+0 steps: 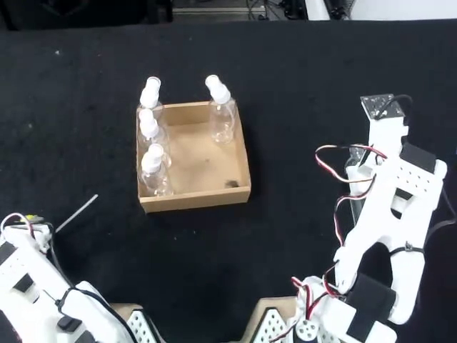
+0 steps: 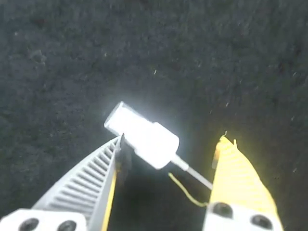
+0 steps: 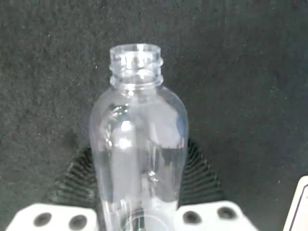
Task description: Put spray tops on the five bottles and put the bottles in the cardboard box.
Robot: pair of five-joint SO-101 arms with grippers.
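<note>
A white spray top (image 2: 144, 137) lies on its side on the black cloth between the spread fingers of my left gripper (image 2: 172, 142), which is open. The grey finger touches it, and its thin tube (image 2: 192, 172) runs toward the yellow finger (image 2: 236, 168). In the high view the tube (image 1: 78, 213) sticks out beside the left arm (image 1: 28, 279). My right gripper (image 3: 139, 173) is shut on a clear bottle (image 3: 139, 139) with an open, uncapped neck. The cardboard box (image 1: 196, 199) holds several bottles with spray tops: three along its left wall (image 1: 151, 132) and one in the far right corner (image 1: 221, 107).
Black cloth covers the whole table. The right arm (image 1: 389, 193) stands well to the right of the box, with red and white wires looping beside it. The box's middle and near-right floor (image 1: 207, 161) is bare cardboard.
</note>
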